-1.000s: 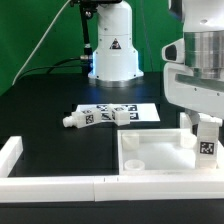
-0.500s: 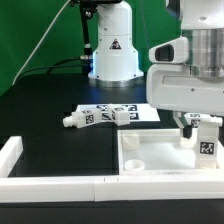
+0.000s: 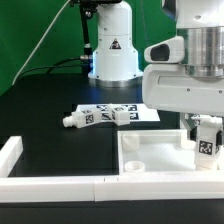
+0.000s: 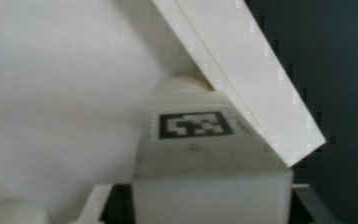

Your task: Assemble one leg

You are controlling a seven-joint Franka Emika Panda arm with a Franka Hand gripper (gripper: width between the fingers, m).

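Observation:
My gripper is shut on a white leg that carries a marker tag. It holds the leg upright over the near right corner of the white tabletop piece, at the exterior view's right. I cannot tell whether the leg touches the tabletop. In the wrist view the leg fills the gap between the fingers, with the tabletop's white edge slanting beyond it. Two more white legs lie on the black table further left.
The marker board lies on the black table behind the loose legs. A white rail runs along the front edge, with a short upright end at the exterior view's left. The robot base stands at the back.
The arm's hand has turned at the wrist. The leg has stayed over the tabletop's corner.

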